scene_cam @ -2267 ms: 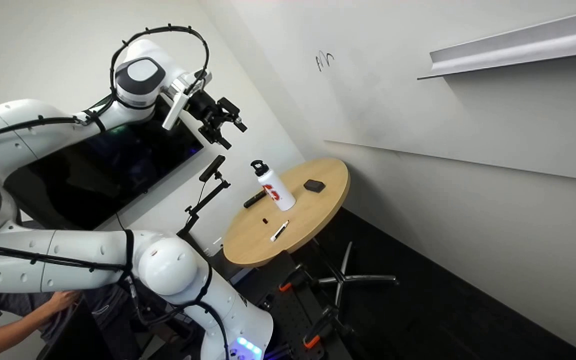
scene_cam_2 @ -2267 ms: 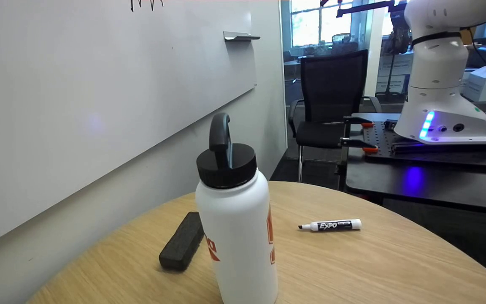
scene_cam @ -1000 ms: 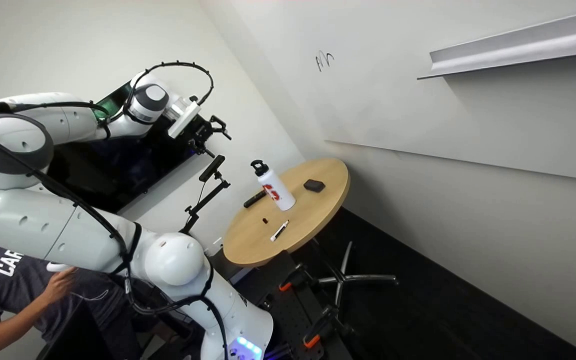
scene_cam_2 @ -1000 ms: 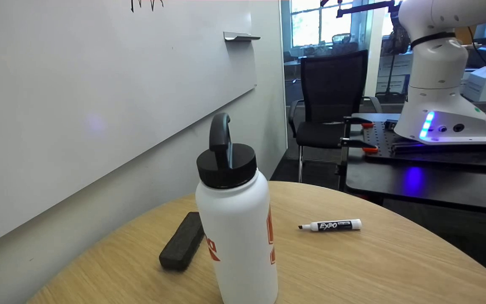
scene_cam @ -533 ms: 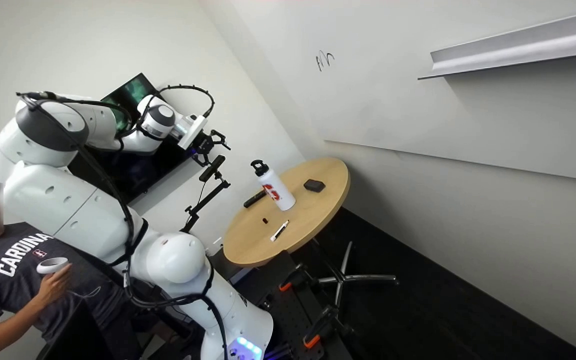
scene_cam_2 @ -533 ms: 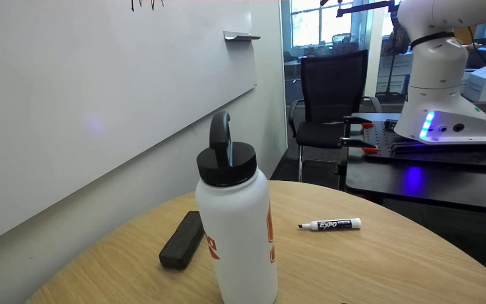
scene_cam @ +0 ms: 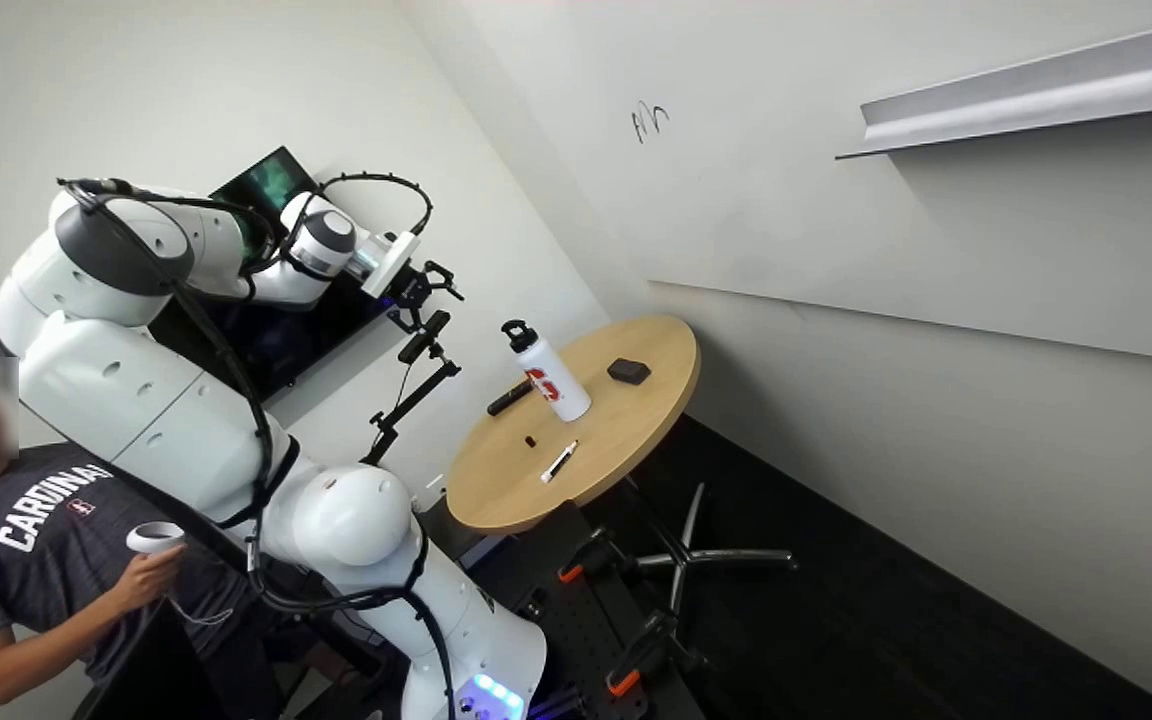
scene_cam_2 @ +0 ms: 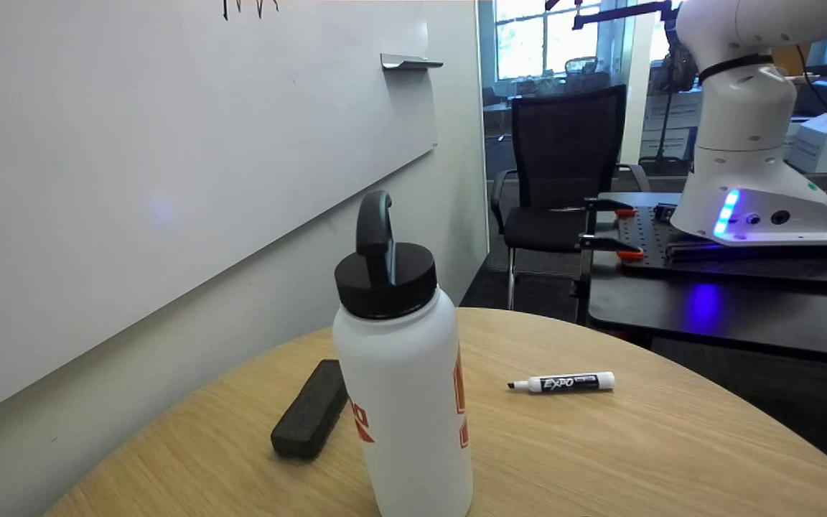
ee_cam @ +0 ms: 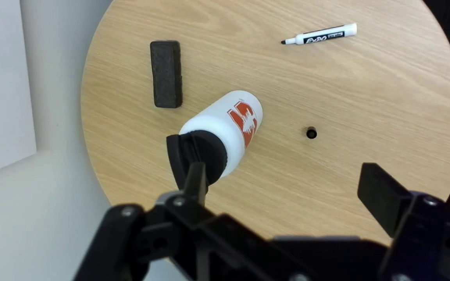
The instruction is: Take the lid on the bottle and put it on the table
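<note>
The white bottle (scene_cam: pixel 556 388) with a red logo stands upright on the round tan table (scene_cam: pixel 626 440). It shows in an exterior view (scene_cam_2: pixel 413 402) and the wrist view (ee_cam: pixel 225 117). Its black lid (scene_cam_2: pixel 385 287) with a loop handle is on the bottle; the lid also shows in the wrist view (ee_cam: pixel 211 152). My gripper (scene_cam: pixel 439 312) is open and empty, above and apart from the bottle. In the wrist view my gripper (ee_cam: pixel 283 175) has its left finger overlapping the lid's handle in the picture, with bare tabletop between the fingers.
A dark eraser (ee_cam: pixel 165 74), an uncapped marker (ee_cam: pixel 320 35) and a small black cap (ee_cam: pixel 311 132) lie on the table. A dark rod-like object (scene_cam: pixel 509 398) lies behind the bottle. A camera stand (scene_cam: pixel 423 340) is near the gripper. A whiteboard wall (scene_cam: pixel 836 240) borders the table.
My arm has folded back and the gripper has come lower in an exterior view, with little motion in the last half second. The bottle and lid have not moved.
</note>
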Motion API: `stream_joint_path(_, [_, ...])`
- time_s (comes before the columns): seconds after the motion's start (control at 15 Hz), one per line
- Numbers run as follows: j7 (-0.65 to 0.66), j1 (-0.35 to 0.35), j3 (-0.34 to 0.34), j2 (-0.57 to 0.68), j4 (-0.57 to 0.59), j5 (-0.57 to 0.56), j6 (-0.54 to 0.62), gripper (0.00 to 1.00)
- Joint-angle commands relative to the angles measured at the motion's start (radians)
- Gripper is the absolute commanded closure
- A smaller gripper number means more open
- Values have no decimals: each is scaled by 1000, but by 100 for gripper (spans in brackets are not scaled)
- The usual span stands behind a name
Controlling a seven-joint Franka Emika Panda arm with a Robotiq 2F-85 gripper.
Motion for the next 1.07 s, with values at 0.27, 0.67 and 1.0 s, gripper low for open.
stream_joint_path(0.27, [-14, 3, 6, 237, 151, -135, -21, 0])
stream_joint_path(0.67, [-133, 14, 7, 381, 298, -117, -36, 0])
stream_joint_path(1.0, [-184, 34, -11, 474, 391, -149, -41, 0])
